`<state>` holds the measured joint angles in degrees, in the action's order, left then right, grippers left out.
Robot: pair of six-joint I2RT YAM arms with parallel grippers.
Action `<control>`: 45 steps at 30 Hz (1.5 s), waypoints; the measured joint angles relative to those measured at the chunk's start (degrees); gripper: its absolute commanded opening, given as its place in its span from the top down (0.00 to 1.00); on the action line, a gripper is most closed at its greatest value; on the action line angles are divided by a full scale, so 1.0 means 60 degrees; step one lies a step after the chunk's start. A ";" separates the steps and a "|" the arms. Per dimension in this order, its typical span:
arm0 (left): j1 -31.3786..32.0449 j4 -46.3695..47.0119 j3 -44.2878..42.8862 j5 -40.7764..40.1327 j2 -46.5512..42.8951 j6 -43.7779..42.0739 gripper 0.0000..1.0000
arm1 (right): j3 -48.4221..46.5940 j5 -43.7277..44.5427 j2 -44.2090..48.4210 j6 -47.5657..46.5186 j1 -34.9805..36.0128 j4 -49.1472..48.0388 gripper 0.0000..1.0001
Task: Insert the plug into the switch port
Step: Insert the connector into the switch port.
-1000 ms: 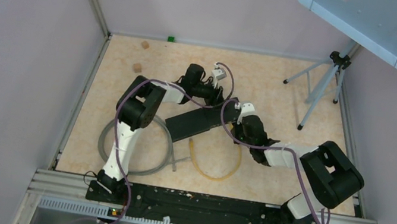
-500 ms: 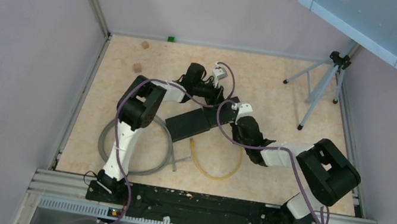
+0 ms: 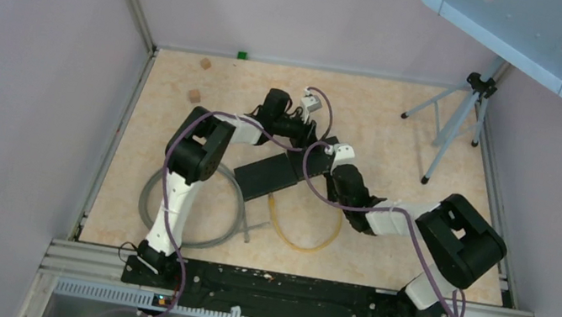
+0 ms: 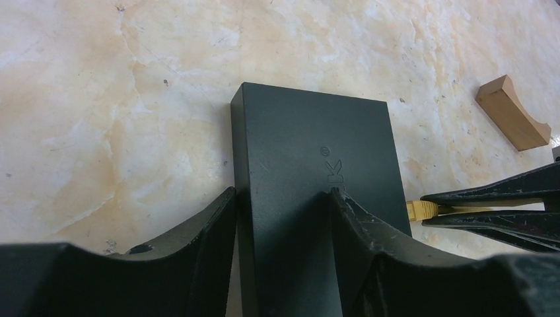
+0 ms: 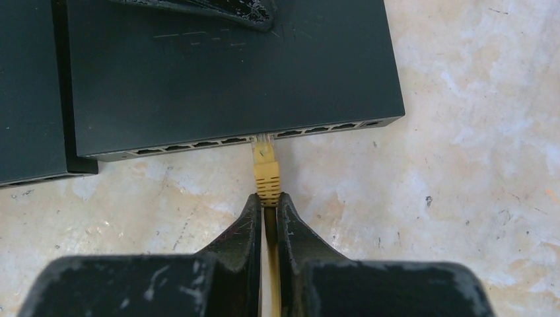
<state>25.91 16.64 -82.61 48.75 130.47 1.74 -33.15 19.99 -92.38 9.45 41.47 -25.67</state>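
The left gripper stands with jaws spread over the top of the switch. The switch's embossed marking shows a "K", a ® sign and part of another letter; the rest is hidden by one finger. The right gripper pinches the rear end of the yellow plug, which projects ahead of the jaws with its tip at the port row; how deep it sits cannot be determined.

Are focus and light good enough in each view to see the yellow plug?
Right wrist: yellow plug and the port row of the flat black switch box are sharp, evenly lit. Left wrist: only the plug's ribbed body shows, small but clear; faint sheen on the box. Top external: even light, plug too small.
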 measured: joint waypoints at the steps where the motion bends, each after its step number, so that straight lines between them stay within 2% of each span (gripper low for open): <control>1: 0.0000 0.0000 -0.0004 -0.0004 0.0000 0.0007 0.45 | 0.0000 -0.0015 0.0000 0.0000 0.0000 -0.0004 1.00; 19: -0.0124 -0.0135 -0.0277 -0.0058 0.0084 0.0004 0.53 | -0.0568 0.0222 -0.0579 -0.0594 0.0004 0.0146 1.00; 30: -0.0135 -0.0543 -0.0743 0.0160 0.0310 -0.0131 0.53 | -0.0543 -0.0157 -0.0514 -0.0892 -0.0262 0.0146 1.00; 36: -0.0127 0.1031 0.0878 -0.0080 -0.0321 0.0484 0.52 | -0.0222 -0.0379 -0.0229 -0.1056 -0.0430 0.0102 1.00; 45: 0.0259 0.0379 0.0506 -0.0390 -0.0324 0.0200 0.50 | 0.0142 -0.0721 0.0157 -0.1905 -0.0656 0.0091 1.00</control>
<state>27.46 18.92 -79.57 46.41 128.53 2.94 -32.29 15.66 -91.44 -1.98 37.54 -25.12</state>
